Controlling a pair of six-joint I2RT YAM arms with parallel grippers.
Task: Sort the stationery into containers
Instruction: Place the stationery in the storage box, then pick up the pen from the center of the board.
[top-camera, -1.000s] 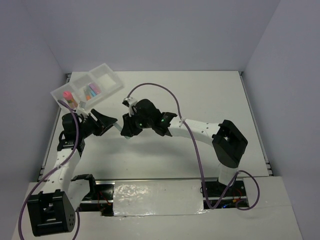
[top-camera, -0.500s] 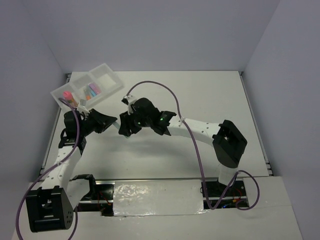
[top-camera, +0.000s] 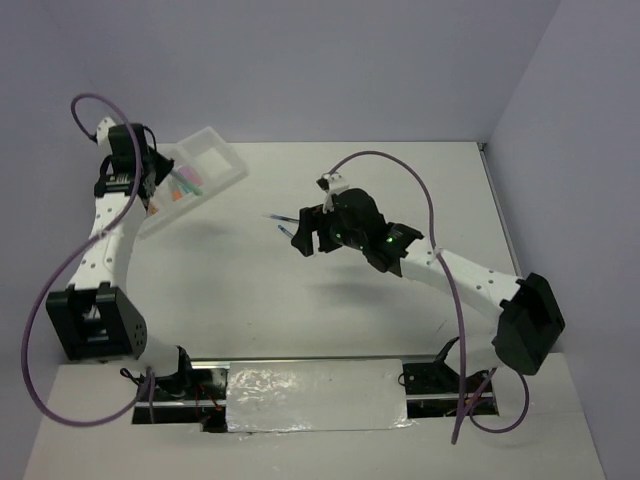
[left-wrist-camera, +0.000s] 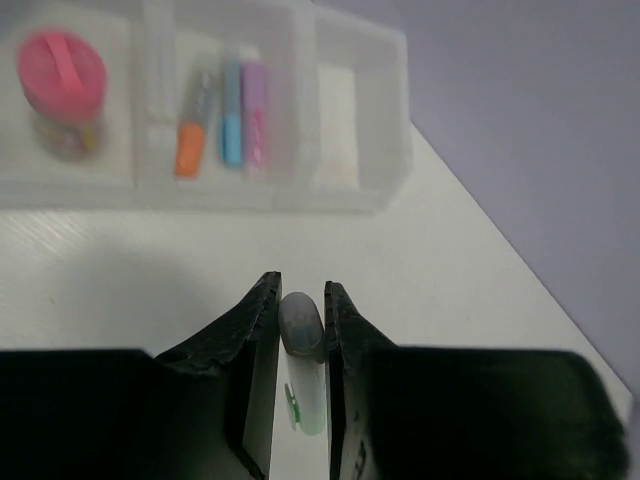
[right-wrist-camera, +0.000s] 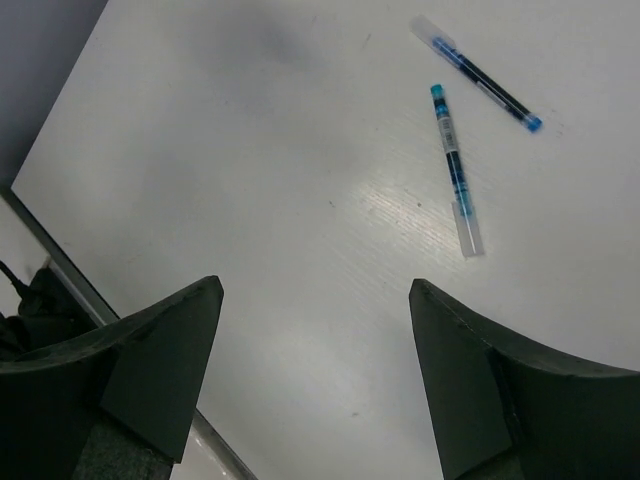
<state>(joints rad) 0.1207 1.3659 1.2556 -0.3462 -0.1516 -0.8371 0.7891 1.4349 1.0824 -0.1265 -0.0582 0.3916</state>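
Note:
The translucent white tray (left-wrist-camera: 390, 100) lies ahead of my left gripper (left-wrist-camera: 300, 285). Its left compartment holds a stubby pink cylinder (left-wrist-camera: 62, 80). Its middle compartment holds an orange marker (left-wrist-camera: 190, 150), a blue marker (left-wrist-camera: 232, 125) and a lilac marker (left-wrist-camera: 255, 120). My left gripper is shut on a chunky pale-green marker (left-wrist-camera: 300, 325) with a grey end. From above, the tray (top-camera: 225, 160) sits at the far left. Two thin blue pens (right-wrist-camera: 456, 170) (right-wrist-camera: 478, 75) lie on the table just beyond my right gripper (right-wrist-camera: 315, 287), which is open and holds nothing.
The tray's right compartment (left-wrist-camera: 340, 110) shows only pale plastic. Grey walls close the table in at the back and on both sides. Purple cables (top-camera: 380, 160) loop above both arms. The table's edge (right-wrist-camera: 60, 270) runs along the lower left of the right wrist view.
My left gripper closed on the marker, and its arm swung up from over the left of the table to the tray. My right gripper opened and drew away to the right, uncovering the two pens.

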